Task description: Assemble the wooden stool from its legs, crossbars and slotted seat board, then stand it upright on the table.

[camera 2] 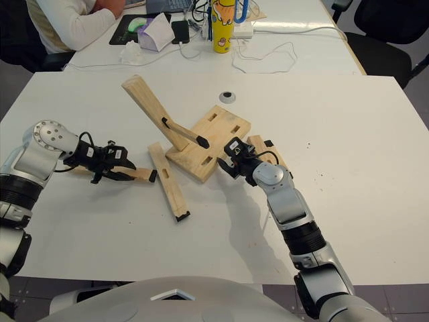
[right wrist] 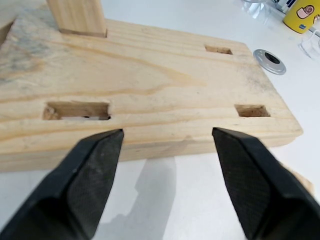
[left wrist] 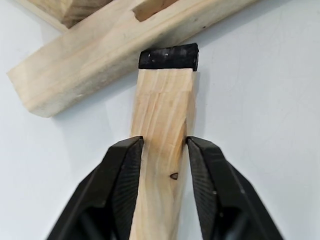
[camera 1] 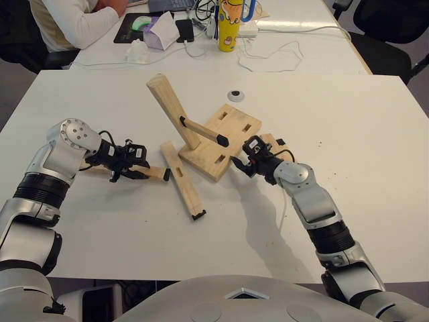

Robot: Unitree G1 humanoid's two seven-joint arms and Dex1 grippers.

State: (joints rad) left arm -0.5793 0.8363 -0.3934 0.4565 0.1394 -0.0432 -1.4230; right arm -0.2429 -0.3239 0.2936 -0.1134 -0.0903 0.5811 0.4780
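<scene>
White table [camera 1: 362,168] takes up most of the head views, with a second table across the top of the frame carrying a yellow cup [camera 1: 230,25] and loose cables [camera 1: 281,50]. Near the middle lies the seat board [camera 1: 236,137], flat on the table with its corners pointing up and down the frame and its rectangular slots facing up. One leg [camera 1: 171,104] stands in a slot at the board's left side and leans toward the upper left. A short bar [camera 1: 201,129] with a black tip sticks out of that leg, slanting down to the right over the board. Just left of the board a loose leg [camera 1: 182,180] lies flat, running from the board's left corner down toward the lower middle of the frame. At centre left the left gripper [left wrist: 164,150] pinches a crossbar [left wrist: 165,105], one finger [left wrist: 127,170] pressed on each side of the wood. The crossbar lies low over the table, pointing right, and its black end sits right against the side of the loose leg, touching or very nearly so. Right of centre the right gripper [right wrist: 167,131] is at the board's lower right edge with its jaws spread wide. They reach toward the side of the board, between two of its slots, and grip nothing. Another wooden piece [camera 2: 257,143] lies just right of the board, partly hidden under that gripper. A small round disc [camera 1: 235,94] rests on the table above the board.
</scene>
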